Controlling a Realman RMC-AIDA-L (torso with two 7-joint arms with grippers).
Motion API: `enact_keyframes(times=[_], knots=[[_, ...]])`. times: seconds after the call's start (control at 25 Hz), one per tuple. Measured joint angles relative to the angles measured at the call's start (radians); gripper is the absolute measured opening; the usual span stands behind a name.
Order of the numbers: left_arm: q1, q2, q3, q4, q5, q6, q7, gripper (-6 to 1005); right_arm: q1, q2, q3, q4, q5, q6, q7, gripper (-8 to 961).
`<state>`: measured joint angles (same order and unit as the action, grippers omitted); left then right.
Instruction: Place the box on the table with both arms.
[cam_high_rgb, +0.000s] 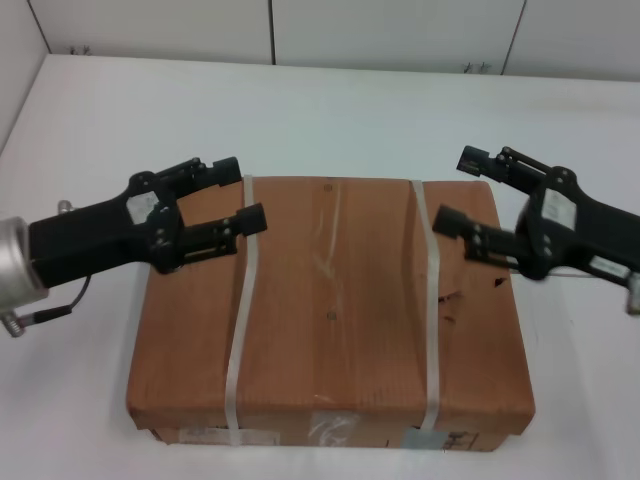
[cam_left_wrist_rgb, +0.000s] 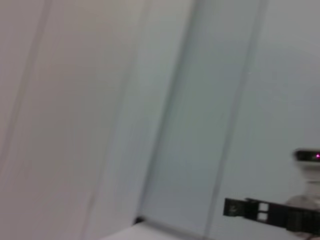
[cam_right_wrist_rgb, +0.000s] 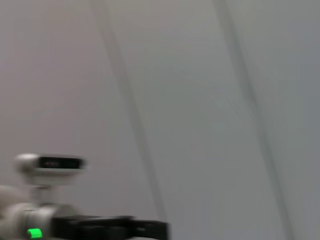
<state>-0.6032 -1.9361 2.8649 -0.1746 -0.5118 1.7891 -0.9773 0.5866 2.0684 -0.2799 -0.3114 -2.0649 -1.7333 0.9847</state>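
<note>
The large flat brown cardboard box (cam_high_rgb: 335, 310) lies on the white table (cam_high_rgb: 300, 110). Two whitish straps (cam_high_rgb: 240, 330) cross it, a tape seam runs down its top, and labels (cam_high_rgb: 330, 430) show on its near side. My left gripper (cam_high_rgb: 248, 193) is open, its fingers (cam_high_rgb: 235, 168) over the box's far left corner. My right gripper (cam_high_rgb: 452, 189) is open over the far right corner, pointing inward. I cannot tell whether either touches the box. The left wrist view shows the right arm's black finger (cam_left_wrist_rgb: 260, 210) and part of its wrist against a wall. The right wrist view shows the left arm (cam_right_wrist_rgb: 100, 229) with its green light (cam_right_wrist_rgb: 34, 232).
White wall panels (cam_high_rgb: 390, 30) rise behind the table's far edge. Bare tabletop shows beyond the box and to its left and right. A cable (cam_high_rgb: 60, 305) hangs from my left wrist beside the box.
</note>
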Motion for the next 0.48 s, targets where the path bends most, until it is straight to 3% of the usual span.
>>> enact_keyframes(times=[0.2,0.48], knots=[[-0.004,0.017,0.001,-0.015,0.026,0.129,0.034,819,0.003,-0.002,-0.047,-0.077,-0.008,-0.195,-0.020,872],[-0.018,0.022,0.000,-0.011,0.051,0.140,0.044,818,0.017,-0.003,-0.099,-0.107,-0.008,-0.241,-0.018,871]])
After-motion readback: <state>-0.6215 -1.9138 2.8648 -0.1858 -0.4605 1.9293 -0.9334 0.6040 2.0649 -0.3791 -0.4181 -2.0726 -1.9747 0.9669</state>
